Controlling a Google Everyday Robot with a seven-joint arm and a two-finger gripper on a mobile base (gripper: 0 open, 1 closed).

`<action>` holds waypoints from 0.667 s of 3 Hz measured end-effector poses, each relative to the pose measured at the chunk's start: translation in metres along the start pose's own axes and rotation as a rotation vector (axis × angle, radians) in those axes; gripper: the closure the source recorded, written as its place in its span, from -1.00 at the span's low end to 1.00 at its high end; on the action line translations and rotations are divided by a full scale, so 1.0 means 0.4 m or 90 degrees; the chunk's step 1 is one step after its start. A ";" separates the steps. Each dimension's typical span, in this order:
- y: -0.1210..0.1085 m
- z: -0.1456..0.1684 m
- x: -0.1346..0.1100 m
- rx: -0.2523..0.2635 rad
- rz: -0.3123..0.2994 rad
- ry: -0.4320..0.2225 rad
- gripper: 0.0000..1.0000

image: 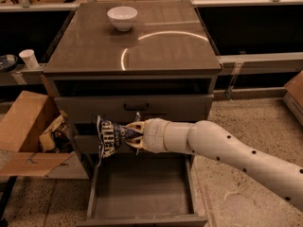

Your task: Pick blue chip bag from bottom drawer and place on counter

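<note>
The blue chip bag (110, 138), dark blue foil with white lettering, hangs in my gripper (131, 135), whose fingers are shut on its right edge. I hold it in front of the middle drawer, above the left half of the open bottom drawer (142, 188), whose flat grey floor is bare. My white arm reaches in from the lower right. The counter (161, 46), glossy grey-brown with a curved white light reflection, lies above and behind the bag.
A white bowl (122, 18) stands at the back of the counter. An open cardboard box (28, 131) with crumpled wrappers sits left of the cabinet. A white cup (29, 58) stands on a low shelf at far left. Another box edge (296, 96) is at right.
</note>
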State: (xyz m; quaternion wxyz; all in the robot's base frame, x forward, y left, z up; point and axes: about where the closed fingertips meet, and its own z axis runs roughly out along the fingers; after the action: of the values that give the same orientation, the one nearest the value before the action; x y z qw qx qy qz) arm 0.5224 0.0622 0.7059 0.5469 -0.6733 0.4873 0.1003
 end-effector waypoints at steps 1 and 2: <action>-0.111 0.022 -0.048 -0.015 -0.039 0.024 1.00; -0.275 0.035 -0.119 -0.014 -0.091 0.048 1.00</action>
State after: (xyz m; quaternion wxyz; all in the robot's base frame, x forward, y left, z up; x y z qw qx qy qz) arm 0.5882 0.0919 0.8024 0.5263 -0.7158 0.4571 0.0407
